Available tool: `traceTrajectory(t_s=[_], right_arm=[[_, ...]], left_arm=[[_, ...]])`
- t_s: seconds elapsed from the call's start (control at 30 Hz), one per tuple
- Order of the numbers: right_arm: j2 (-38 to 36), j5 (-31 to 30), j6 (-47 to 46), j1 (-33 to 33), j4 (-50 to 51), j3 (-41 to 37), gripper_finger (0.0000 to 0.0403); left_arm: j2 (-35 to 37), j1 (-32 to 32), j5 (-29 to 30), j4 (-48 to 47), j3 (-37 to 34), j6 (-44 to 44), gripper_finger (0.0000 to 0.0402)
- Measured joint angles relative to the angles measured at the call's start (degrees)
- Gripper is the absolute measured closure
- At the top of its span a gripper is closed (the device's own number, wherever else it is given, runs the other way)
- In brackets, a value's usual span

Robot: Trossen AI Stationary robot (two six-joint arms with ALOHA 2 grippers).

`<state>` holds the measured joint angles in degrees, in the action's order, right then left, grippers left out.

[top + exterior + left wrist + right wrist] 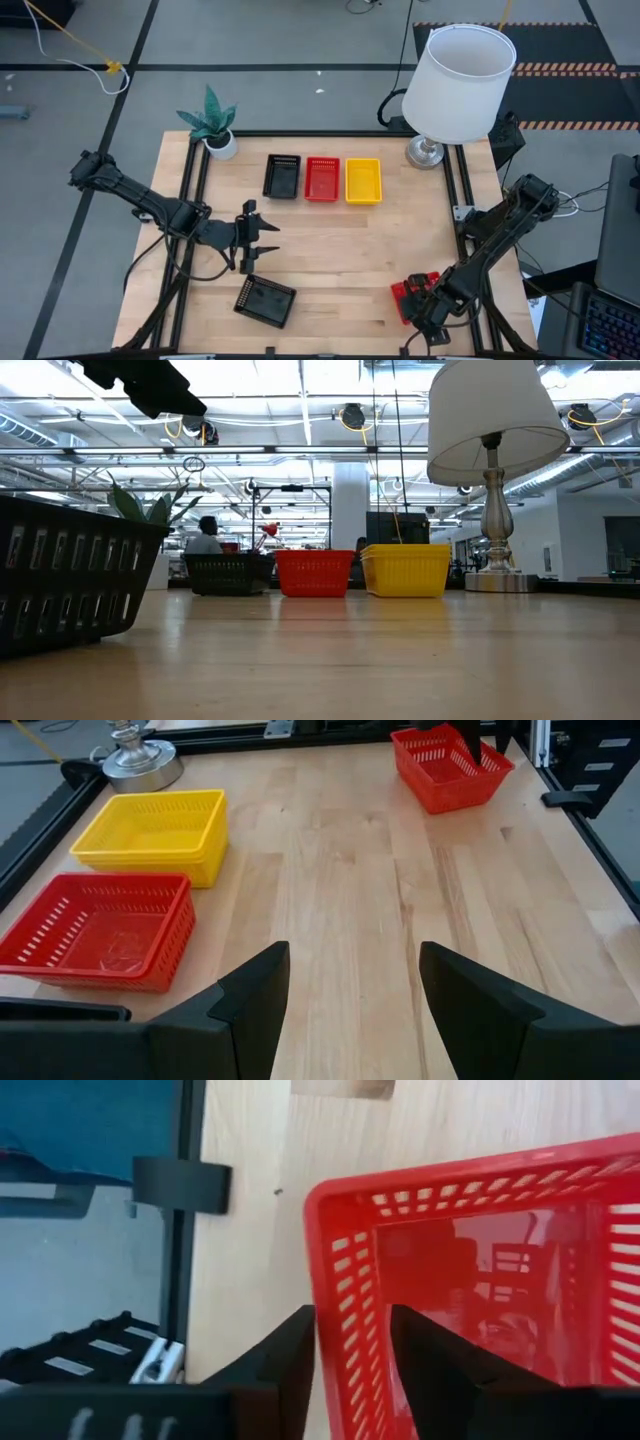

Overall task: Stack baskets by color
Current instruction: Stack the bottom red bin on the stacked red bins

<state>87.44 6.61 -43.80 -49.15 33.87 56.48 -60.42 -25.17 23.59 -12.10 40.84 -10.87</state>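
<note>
Three stacks line the counter's [340, 250] far side: black baskets [282, 176], red baskets [322, 179], yellow baskets [363, 181], side by side. Two strays sit near the front: a lone black basket [266, 301] at front left, a lone red basket [412, 296] at front right. The right gripper [352, 1370] straddles that red basket's wall, one finger inside, one outside, narrowly parted, which only its wrist view shows. The left gripper [262, 243] hangs wide and empty just beyond the lone black basket. Lamp [455, 85] and plant [212, 122] flank the back edge.
</note>
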Motion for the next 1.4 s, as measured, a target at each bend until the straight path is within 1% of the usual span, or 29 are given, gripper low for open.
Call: traceTrajectory(t_s=[0.1,0.3,0.37,0.5,0.57,0.7,0.83,0.93,1.07,1.23,1.3,1.4], right_arm=[[0.0,0.6,1.0,0.0,-1.9,-1.6,0.0306],[0.0,1.1,3.0,0.0,-6.5,-3.9,0.0383],[0.0,0.9,3.9,0.0,-6.6,-3.8,0.0394],[0.0,0.3,7.1,0.2,-5.7,-1.9,0.0393],[0.0,-1.1,9.6,0.5,-3.6,0.0,0.0397],[0.0,-6.3,15.3,1.1,1.9,4.2,0.0398],[0.0,-9.9,19.6,1.6,5.8,7.1,0.0400],[0.0,-11.2,22.3,2.2,6.6,7.8,0.0400],[0.0,-11.4,25.7,3.4,6.7,7.8,0.0401],[-0.7,-15.3,35.1,5.5,7.1,8.9,0.0401],[-1.8,-17.2,39.7,6.6,6.9,10.0,0.0402],[-3.8,-18.7,47.2,8.6,6.8,10.8,0.0402]], left_arm=[[0.0,0.0,0.0,0.0,0.0,0.0,0.0174],[0.0,0.0,0.1,0.3,0.0,0.0,0.0174],[0.0,0.0,0.1,0.5,0.0,-0.1,0.0174],[0.0,0.0,0.1,2.5,0.0,0.2,0.0174],[0.0,0.0,0.2,3.5,0.0,0.9,0.0174],[0.0,0.0,0.2,5.3,0.0,2.8,0.0174],[-0.5,0.0,0.2,7.2,0.0,3.4,0.0174],[-2.0,0.0,0.3,8.4,0.0,5.5,0.0174],[-5.5,0.0,0.4,13.0,0.0,9.3,0.0174],[-9.9,0.0,0.4,20.2,0.4,15.6,0.0174],[-11.2,0.0,0.4,19.5,1.8,16.6,0.0174],[-12.8,0.0,0.0,14.9,6.0,16.7,0.0174]])
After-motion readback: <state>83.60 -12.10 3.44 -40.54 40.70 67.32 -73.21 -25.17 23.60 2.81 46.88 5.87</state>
